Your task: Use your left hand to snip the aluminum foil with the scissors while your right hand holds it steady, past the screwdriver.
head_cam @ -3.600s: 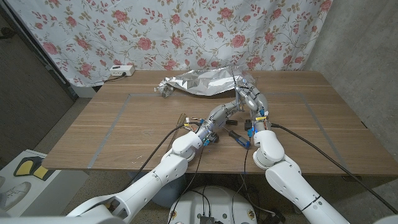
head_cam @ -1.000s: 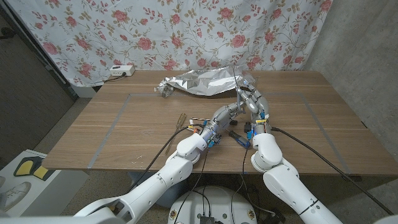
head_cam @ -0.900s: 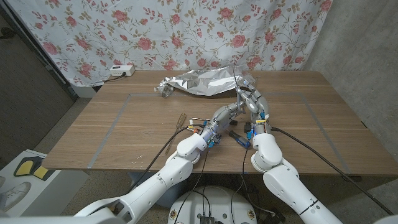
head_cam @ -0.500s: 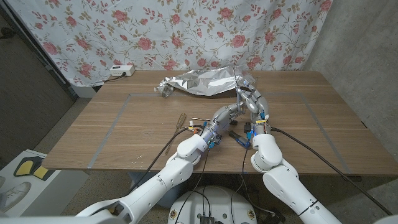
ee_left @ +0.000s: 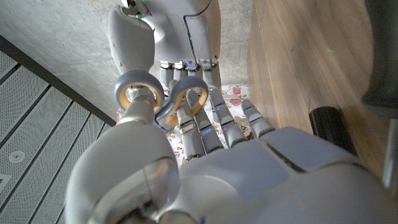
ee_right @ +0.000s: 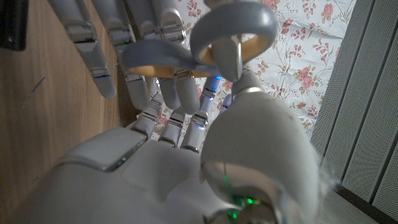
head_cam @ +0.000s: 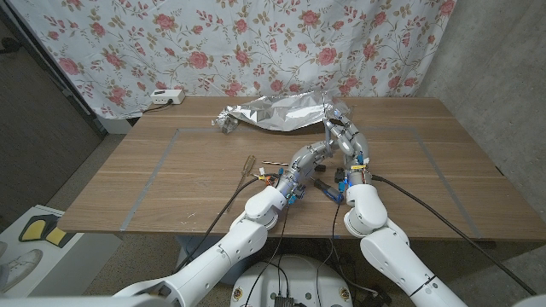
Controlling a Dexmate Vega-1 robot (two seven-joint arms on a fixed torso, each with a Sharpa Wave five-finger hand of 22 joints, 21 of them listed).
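Note:
The crumpled aluminum foil lies at the back middle of the table. In front of its right end my left hand and right hand meet fingertip to fingertip. Between them are the scissors, with grey handle loops lined in yellow, seen also as scissors in the right wrist view. My left thumb reaches into one loop and my right thumb presses the same loop from the other side. The blades show as a thin line against the foil. The screwdriver, black with a blue handle, lies on the table just under the two wrists.
A small foil scrap sits at the sheet's left end. A white power strip is at the back left edge of the table. Tape lines mark the wood. Cables trail from both forearms over the front edge.
My left forearm has slid slightly to the right along the front edge. Both hands stay together at the scissors; the foil and screwdriver have not moved.

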